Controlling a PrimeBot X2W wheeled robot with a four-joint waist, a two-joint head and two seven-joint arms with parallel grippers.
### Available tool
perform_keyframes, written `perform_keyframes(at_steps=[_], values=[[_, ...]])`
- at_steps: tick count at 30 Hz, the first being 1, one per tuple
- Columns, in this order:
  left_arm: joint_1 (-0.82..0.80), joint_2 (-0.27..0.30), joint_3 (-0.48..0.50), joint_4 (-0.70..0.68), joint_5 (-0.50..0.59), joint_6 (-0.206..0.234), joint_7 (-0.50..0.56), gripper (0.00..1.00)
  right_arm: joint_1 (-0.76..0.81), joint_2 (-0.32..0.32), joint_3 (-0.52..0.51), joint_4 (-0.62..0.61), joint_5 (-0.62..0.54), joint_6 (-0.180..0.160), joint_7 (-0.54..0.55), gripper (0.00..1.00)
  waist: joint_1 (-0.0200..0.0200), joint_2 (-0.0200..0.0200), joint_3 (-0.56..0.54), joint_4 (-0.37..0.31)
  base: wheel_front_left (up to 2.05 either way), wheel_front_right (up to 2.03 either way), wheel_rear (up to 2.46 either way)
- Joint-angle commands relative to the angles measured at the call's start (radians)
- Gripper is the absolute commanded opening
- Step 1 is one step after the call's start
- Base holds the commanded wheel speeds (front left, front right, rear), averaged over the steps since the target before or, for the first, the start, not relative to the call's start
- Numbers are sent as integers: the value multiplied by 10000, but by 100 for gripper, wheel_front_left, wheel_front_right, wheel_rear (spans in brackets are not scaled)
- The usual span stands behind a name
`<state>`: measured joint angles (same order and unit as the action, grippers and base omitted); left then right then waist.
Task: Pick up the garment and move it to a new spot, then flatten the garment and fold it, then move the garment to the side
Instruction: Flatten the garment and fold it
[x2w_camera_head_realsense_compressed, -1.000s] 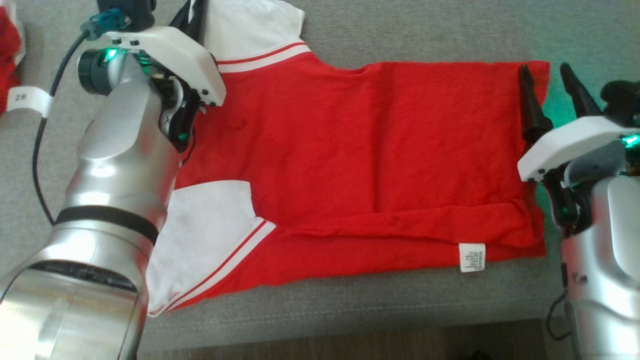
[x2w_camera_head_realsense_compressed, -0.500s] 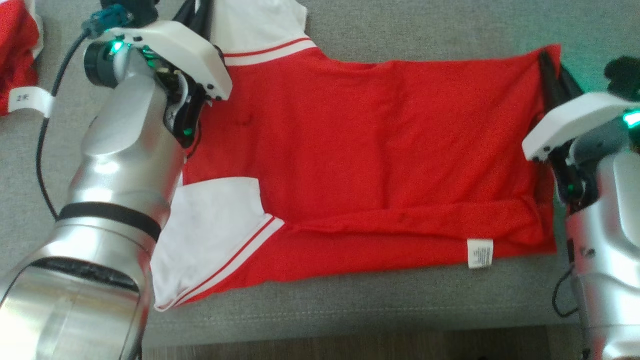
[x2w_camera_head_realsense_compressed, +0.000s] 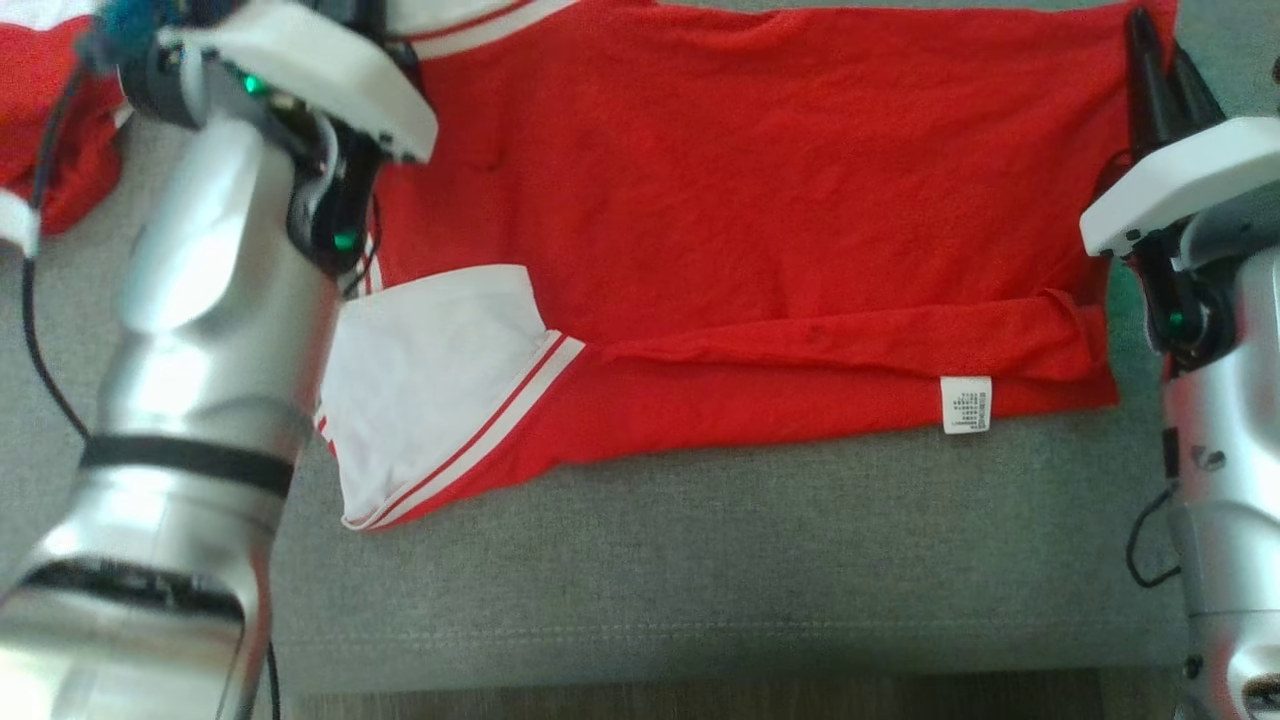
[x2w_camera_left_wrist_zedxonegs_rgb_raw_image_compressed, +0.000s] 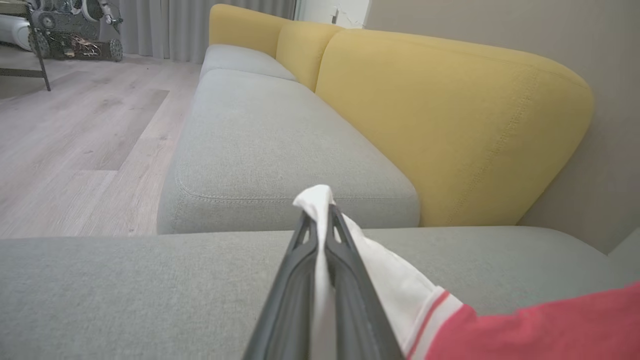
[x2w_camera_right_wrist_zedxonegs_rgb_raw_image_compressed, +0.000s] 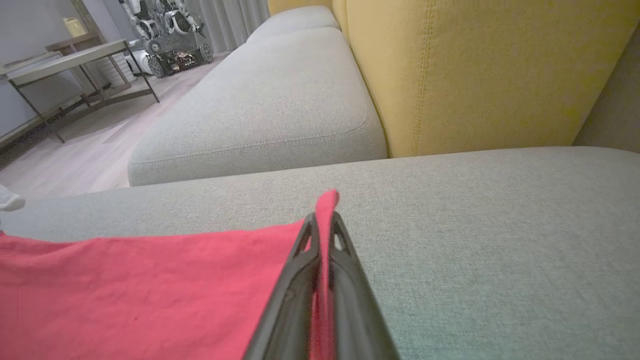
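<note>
The garment (x2w_camera_head_realsense_compressed: 740, 200) is a red shirt with white, red-striped sleeves, spread flat on the grey sofa seat (x2w_camera_head_realsense_compressed: 700, 560); a white care label (x2w_camera_head_realsense_compressed: 966, 404) sticks out at its near hem. My left gripper (x2w_camera_left_wrist_zedxonegs_rgb_raw_image_compressed: 320, 220) is shut on the white far sleeve (x2w_camera_left_wrist_zedxonegs_rgb_raw_image_compressed: 385, 280), whose cloth pokes out past the fingertips. At the shirt's far right corner, my right gripper (x2w_camera_right_wrist_zedxonegs_rgb_raw_image_compressed: 322, 220) is shut on the red hem (x2w_camera_right_wrist_zedxonegs_rgb_raw_image_compressed: 150, 285). In the head view its dark fingers (x2w_camera_head_realsense_compressed: 1150, 70) lie on that corner, and the left arm (x2w_camera_head_realsense_compressed: 220, 300) covers the shirt's left edge.
Another red cloth (x2w_camera_head_realsense_compressed: 60, 150) lies at the far left of the seat. Yellow back cushions (x2w_camera_left_wrist_zedxonegs_rgb_raw_image_compressed: 440, 120) stand behind the seat. The seat's front edge (x2w_camera_head_realsense_compressed: 700, 680) runs along the bottom, with wood floor (x2w_camera_left_wrist_zedxonegs_rgb_raw_image_compressed: 75, 140) beyond. A table (x2w_camera_right_wrist_zedxonegs_rgb_raw_image_compressed: 65, 65) and a wheeled machine (x2w_camera_right_wrist_zedxonegs_rgb_raw_image_compressed: 170, 45) stand far off.
My right gripper has moved onto the shirt's far right corner and shut on the hem. The shirt has moved away from the seat's front edge, so it sits higher in the picture.
</note>
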<state>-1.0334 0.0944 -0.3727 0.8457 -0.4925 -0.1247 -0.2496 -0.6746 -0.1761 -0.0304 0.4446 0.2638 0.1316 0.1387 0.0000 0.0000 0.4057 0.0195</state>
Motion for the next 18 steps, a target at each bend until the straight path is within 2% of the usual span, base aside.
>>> perform_keyframes(at_steps=[1, 3, 8, 13, 18], values=[[383, 531, 333, -929, 170, -54, -120, 0, 67, -23, 211, -395, 138, -9, -246, 0, 0, 0, -73, -19, 0, 0, 0], [694, 585, 366, -1320, 251, -50, -120, 0, 177, -31, 235, -459, 187, -9, -299, 0, 0, 0, -106, -24, 0, 0, 0], [2679, 838, 366, -3577, 666, 123, -121, 0, 999, -84, 366, -1110, 554, -9, -633, 0, 0, 0, -274, -2, 0, 0, 0], [4896, 1210, 295, -6004, 800, 529, -98, 0, 2009, 31, 276, -1896, 888, -9, -615, 0, 0, 0, -369, 23, 0, 0, 0], [6904, 1541, 370, -7971, 583, 1087, 397, 0, 2887, 158, 117, -2385, 946, -9, -412, 0, 0, 0, -381, 75, 0, 0, 0]])
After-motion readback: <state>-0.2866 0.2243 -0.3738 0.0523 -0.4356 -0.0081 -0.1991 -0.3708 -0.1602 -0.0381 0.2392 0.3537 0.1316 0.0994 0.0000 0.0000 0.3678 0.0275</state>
